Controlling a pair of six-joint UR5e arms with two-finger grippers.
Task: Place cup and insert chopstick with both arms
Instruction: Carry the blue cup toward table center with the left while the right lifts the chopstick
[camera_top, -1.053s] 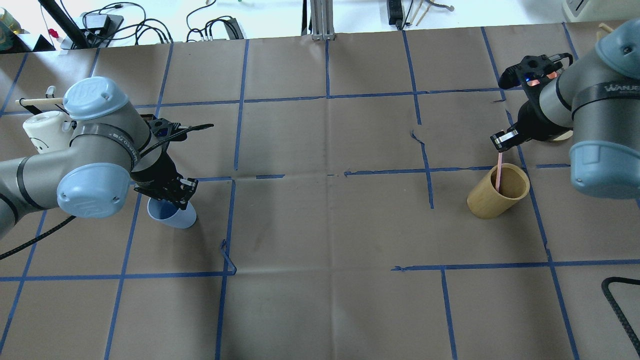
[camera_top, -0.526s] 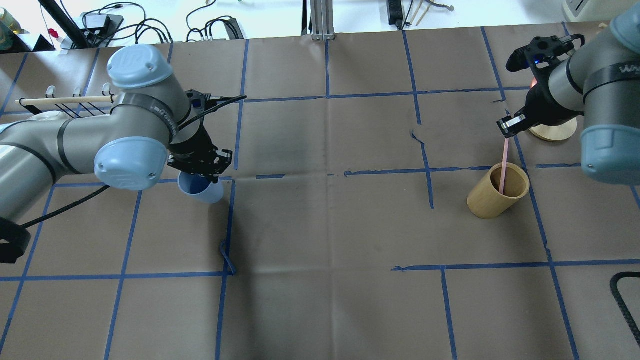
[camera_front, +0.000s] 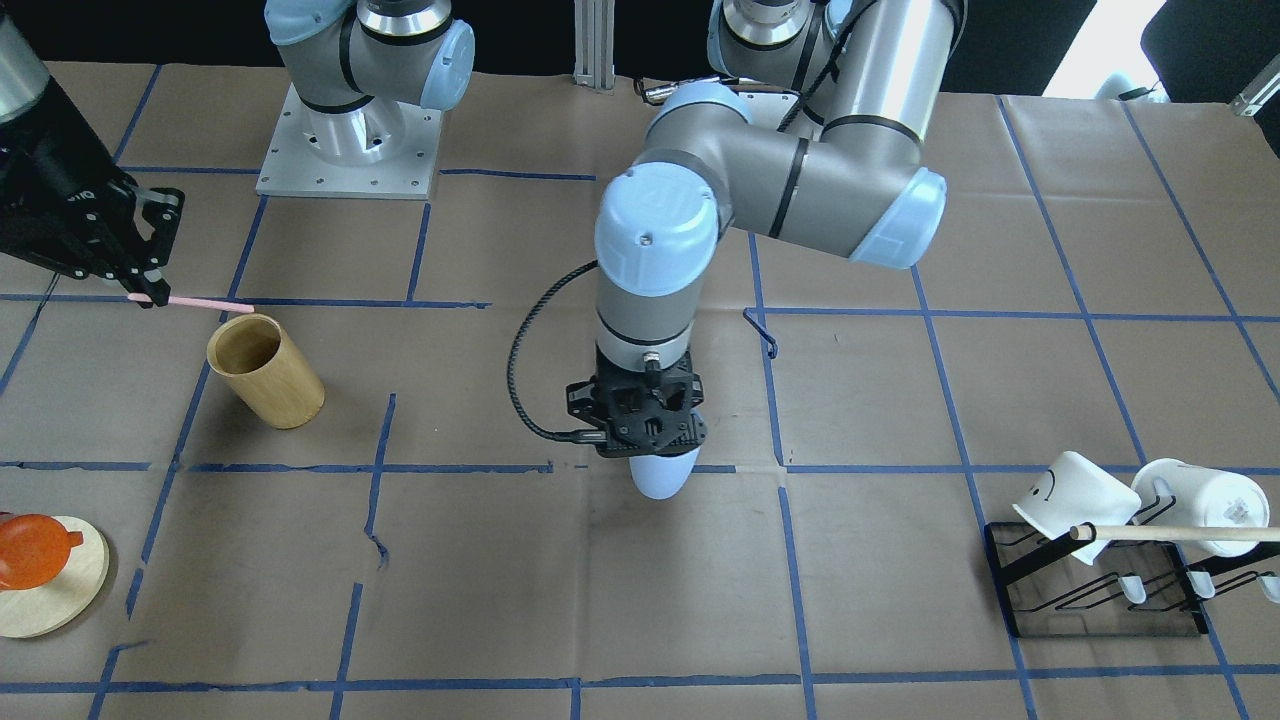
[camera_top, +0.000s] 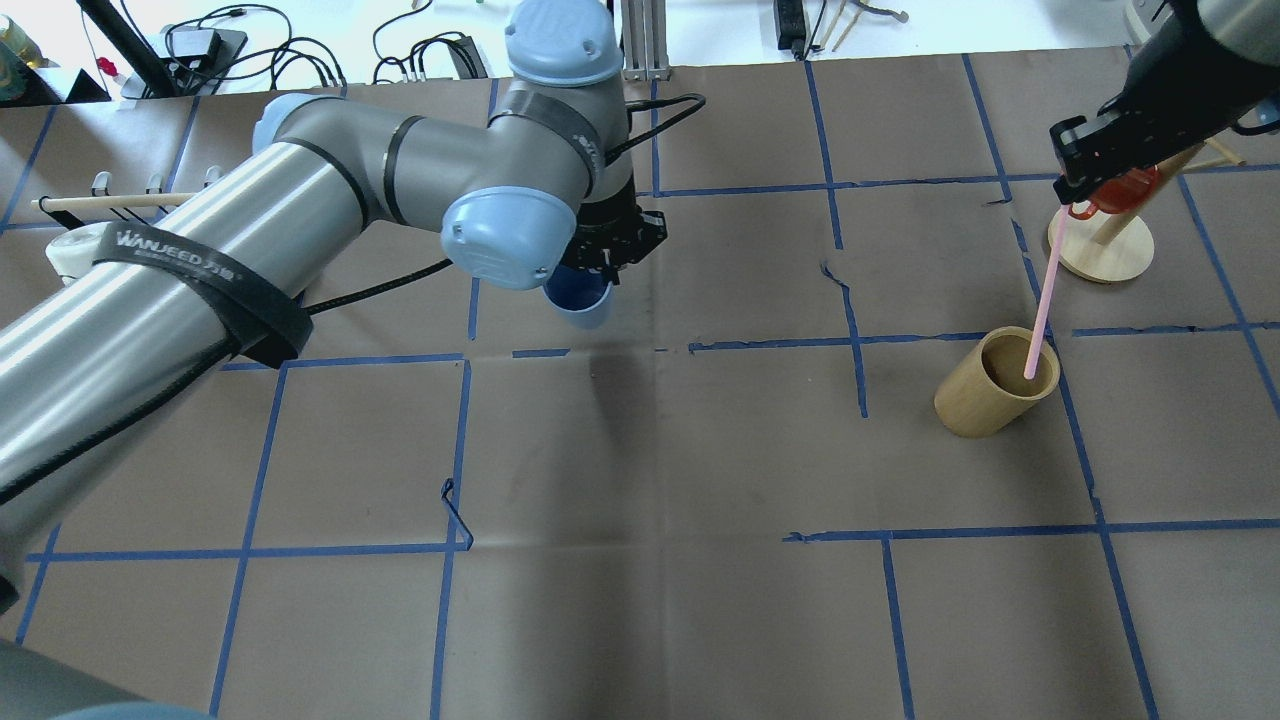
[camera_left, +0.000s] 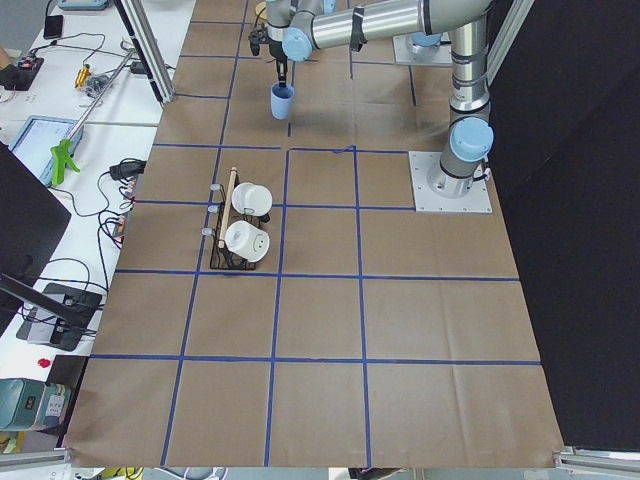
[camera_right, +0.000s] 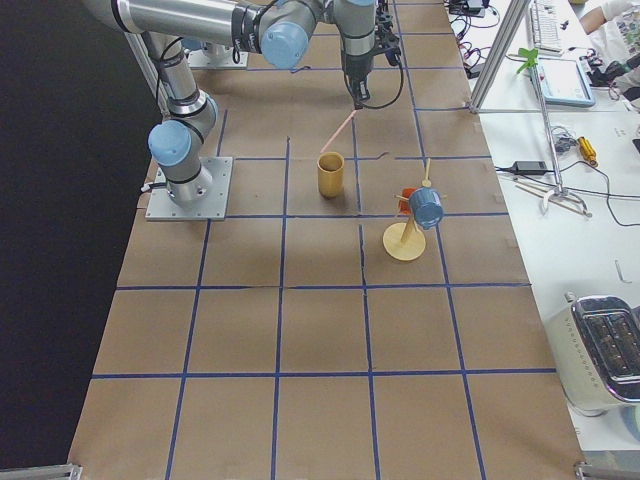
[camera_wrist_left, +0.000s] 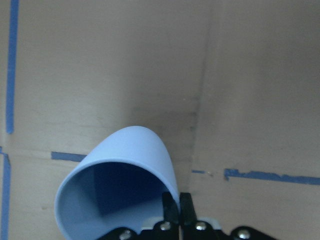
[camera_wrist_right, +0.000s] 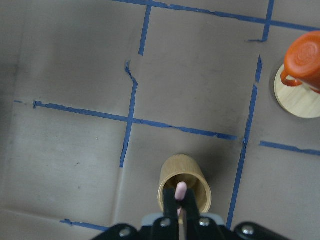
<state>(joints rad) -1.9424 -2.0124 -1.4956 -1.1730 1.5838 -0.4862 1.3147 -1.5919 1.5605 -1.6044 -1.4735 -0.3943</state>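
My left gripper (camera_top: 603, 262) is shut on the rim of the light blue cup (camera_top: 582, 303) and holds it above the paper near the table's middle, a little toward the far side. In the left wrist view its fingers (camera_wrist_left: 172, 206) pinch the wall of the cup (camera_wrist_left: 120, 175). It also shows in the front view (camera_front: 662, 478). My right gripper (camera_top: 1072, 192) is shut on the top end of a pink chopstick (camera_top: 1045, 290). The stick slants down, with its lower tip at the mouth of the tan wooden holder (camera_top: 975, 405). The right wrist view shows the chopstick (camera_wrist_right: 181, 190) over the holder (camera_wrist_right: 200, 197).
A black rack (camera_front: 1100, 600) with two white mugs and a wooden dowel stands at my far left. A round wooden stand (camera_top: 1110, 255) with an orange mug (camera_top: 1125, 185) is beyond the holder on my right. Blue tape lines cross the brown paper.
My left arm has carried the cup from the left side to the right and farther out, toward the middle. My right gripper has risen and drawn the chopstick up out of the holder.
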